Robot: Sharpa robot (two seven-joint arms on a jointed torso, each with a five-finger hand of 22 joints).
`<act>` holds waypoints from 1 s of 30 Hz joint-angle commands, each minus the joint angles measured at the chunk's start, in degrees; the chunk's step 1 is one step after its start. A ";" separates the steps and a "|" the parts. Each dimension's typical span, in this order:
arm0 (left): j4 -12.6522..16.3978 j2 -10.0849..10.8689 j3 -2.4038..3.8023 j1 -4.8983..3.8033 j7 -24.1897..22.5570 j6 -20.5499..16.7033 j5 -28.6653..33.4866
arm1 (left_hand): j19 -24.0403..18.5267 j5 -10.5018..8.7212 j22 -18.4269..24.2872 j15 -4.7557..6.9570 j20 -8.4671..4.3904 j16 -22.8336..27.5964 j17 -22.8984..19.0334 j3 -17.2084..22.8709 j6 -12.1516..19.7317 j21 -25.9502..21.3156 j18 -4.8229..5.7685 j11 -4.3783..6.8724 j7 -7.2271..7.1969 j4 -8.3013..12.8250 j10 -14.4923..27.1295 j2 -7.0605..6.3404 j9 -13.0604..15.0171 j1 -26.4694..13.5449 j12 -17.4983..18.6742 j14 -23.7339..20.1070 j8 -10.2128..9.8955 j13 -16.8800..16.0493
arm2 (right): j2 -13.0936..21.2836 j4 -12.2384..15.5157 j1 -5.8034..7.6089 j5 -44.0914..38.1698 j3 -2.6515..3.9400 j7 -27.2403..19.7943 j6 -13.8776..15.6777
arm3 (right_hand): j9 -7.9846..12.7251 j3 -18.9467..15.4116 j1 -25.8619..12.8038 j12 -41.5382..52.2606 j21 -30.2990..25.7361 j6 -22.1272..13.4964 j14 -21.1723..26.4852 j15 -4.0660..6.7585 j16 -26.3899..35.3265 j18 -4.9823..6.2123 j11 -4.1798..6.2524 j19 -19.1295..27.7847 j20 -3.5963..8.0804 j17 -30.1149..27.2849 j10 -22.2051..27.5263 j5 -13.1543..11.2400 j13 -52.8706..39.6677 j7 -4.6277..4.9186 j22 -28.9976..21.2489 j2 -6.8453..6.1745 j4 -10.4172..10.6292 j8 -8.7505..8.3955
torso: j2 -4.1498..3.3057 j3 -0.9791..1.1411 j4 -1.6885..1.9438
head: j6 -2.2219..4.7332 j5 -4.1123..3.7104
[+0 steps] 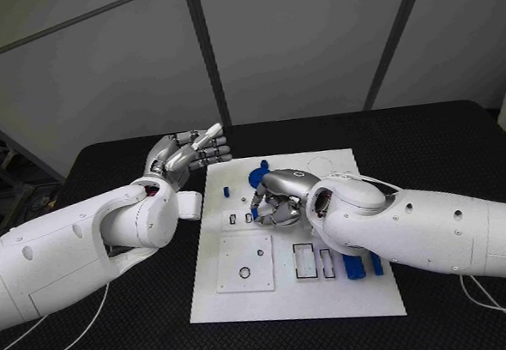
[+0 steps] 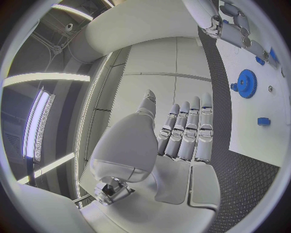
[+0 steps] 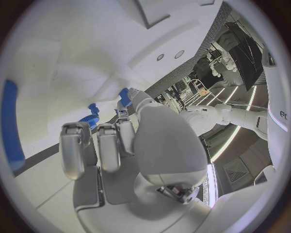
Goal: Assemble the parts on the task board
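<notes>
Hands of the Sharpa robot work at a white task board [image 1: 295, 295] lying in the middle of the black table [image 1: 122, 329]. Its right hand [image 1: 278, 198] hangs low over the board's middle, fingers curled downward toward the small slots there; a small blue peg is pinched between them and the thumb. Its left hand [image 1: 186, 155] is raised just off the board's far left corner, fingers straight and side by side, holding nothing.

Blue parts are scattered across the board: a toothed gear [image 1: 259, 172] near the far edge, just beyond the right hand, a small peg [image 1: 226, 192] close to the left edge, and a cluster of bar-shaped pieces [image 1: 362, 265] by the right edge, partly under the right forearm. The left wrist view shows the gear [image 2: 246, 83] lying flat.

Judging by their look, these parts are light, rigid plastic: unlikely to crush, but smooth and easily flicked aside. The gear is probably best taken across its toothed rim, where fingertips find purchase, and the bars across their long sides, then lowered squarely into the matching recesses.
</notes>
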State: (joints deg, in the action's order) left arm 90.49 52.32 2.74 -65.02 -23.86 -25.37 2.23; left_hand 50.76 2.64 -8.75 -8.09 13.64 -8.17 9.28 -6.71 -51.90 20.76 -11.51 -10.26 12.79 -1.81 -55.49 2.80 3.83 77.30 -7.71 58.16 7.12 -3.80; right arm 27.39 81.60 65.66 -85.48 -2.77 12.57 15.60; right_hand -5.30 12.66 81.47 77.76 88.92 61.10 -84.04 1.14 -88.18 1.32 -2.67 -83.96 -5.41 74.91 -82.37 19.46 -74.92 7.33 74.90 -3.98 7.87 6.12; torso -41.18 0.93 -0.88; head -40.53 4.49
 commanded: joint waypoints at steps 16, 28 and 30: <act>0.06 0.07 0.04 -0.10 -0.23 0.80 -0.40 | 0.07 0.18 0.08 0.04 0.40 0.40 0.08 -0.04 -0.19 -0.28 1.10 -0.26 0.43 0.44 -0.08 0.24 -0.02 0.56 0.40 0.29 -0.38 0.00 | 0.06 -0.18 -0.10 -0.63 -0.16 1.46 -1.07 | 0.51 0.02 -1.81 -1.62 -0.25 -1.90 -4.91 -0.49 0.04 -0.66 -0.69 -3.90 -0.28 10.37 1.33 0.06 -2.69 1.04 12.63 -1.02 0.30 -1.32 | 0.00 0.02 0.01 | -0.15 -0.01; 0.04 0.07 0.04 -0.10 -0.25 0.78 -0.40 | 0.08 0.19 0.09 0.04 0.40 0.42 0.09 -0.03 -0.20 -0.28 1.10 -0.27 0.43 0.46 -0.08 0.32 -0.02 0.60 0.42 0.29 -0.39 0.00 | 0.04 -0.18 -0.10 -0.65 -0.16 1.29 -0.75 | 0.59 -0.17 -2.41 -1.85 -0.30 -2.29 -4.87 -0.65 0.12 -0.64 -0.85 -3.82 -0.44 10.20 1.49 -0.01 -2.50 1.19 12.55 -1.43 0.48 -1.53 | 0.00 0.03 -0.03 | -0.25 -0.02; 0.04 0.07 0.04 -0.10 -0.25 0.78 -0.40 | 0.08 0.19 0.09 0.04 0.40 0.42 0.09 -0.03 -0.20 -0.28 1.10 -0.27 0.43 0.46 -0.08 0.32 -0.02 0.60 0.42 0.29 -0.39 0.00 | 0.04 -0.17 -0.10 -0.65 -0.16 1.24 -0.70 | 0.60 -0.18 -2.46 -1.86 -0.30 -2.31 -4.87 -0.66 0.12 -0.63 -0.86 -3.81 -0.45 10.21 1.50 -0.03 -2.50 1.20 12.53 -1.46 0.49 -1.54 | 0.00 0.03 -0.03 | -0.25 -0.02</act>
State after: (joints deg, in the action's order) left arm 90.48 52.37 2.74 -65.02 -23.85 -25.28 2.23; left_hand 50.76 2.64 -8.71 -8.09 13.64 -7.95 9.32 -6.71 -52.11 20.76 -11.51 -10.27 13.00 -1.81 -55.49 3.10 3.83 77.60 -7.48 58.16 7.12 -3.80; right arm 27.44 81.41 65.51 -85.81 -2.90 13.70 15.20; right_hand -4.72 12.54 79.61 76.20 88.92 59.07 -84.04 0.71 -88.18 1.32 -3.37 -83.96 -5.41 74.90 -81.26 19.48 -74.92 8.54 74.90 -5.41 8.01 4.87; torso -41.16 0.94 -0.86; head -40.76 4.45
